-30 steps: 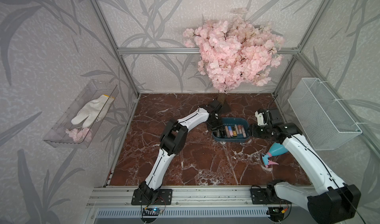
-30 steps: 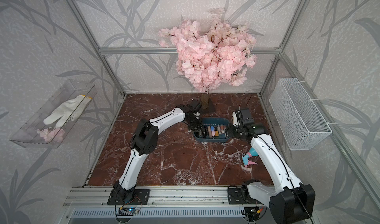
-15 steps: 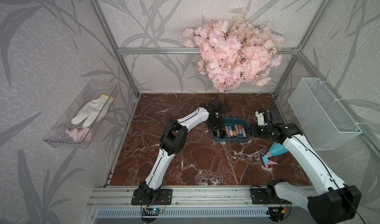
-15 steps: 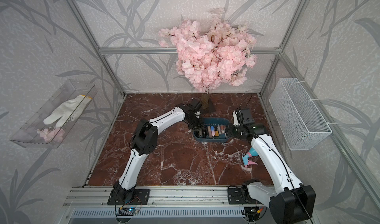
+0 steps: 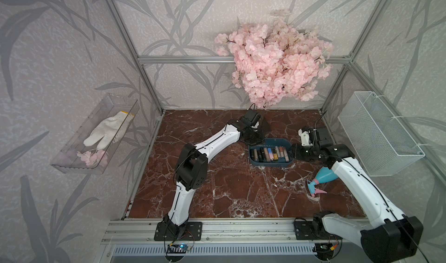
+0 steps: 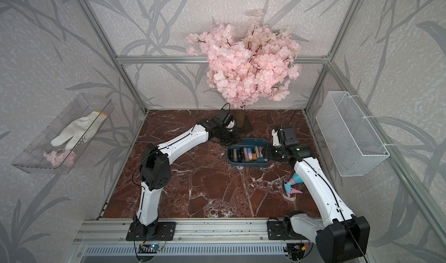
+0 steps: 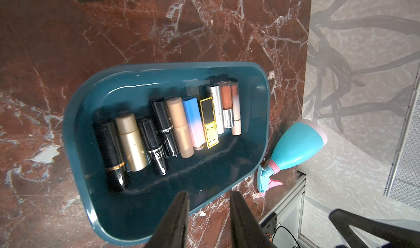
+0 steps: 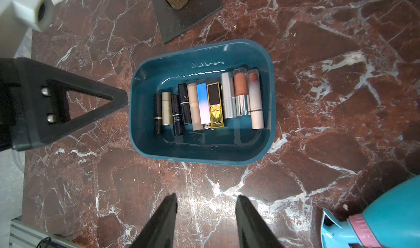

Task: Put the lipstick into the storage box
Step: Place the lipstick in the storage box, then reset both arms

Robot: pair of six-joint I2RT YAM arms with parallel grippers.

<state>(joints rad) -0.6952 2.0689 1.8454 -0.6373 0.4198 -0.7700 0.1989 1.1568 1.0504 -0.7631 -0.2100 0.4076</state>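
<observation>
The left fingers [image 7: 178, 219] are standing parted with nothing between them, hovering over the rim of the shallow dark teal plastic storage box [image 5: 270, 164] at its 10 o'clock corner in a top view. The right fingers [image 8: 163, 221] are gaping empty too, off its 3 o'clock end. The capped lipstick tubes [image 8: 203, 103] are lying side by side inside the box (none seems left on the red-brown marble desk [image 5: 229, 189]). I'd judge both arms should be lifting straight up before retreating, clearing the rim and the turquoise plastic spray bottle [image 5: 324, 176] at 4 o'clock.
</observation>
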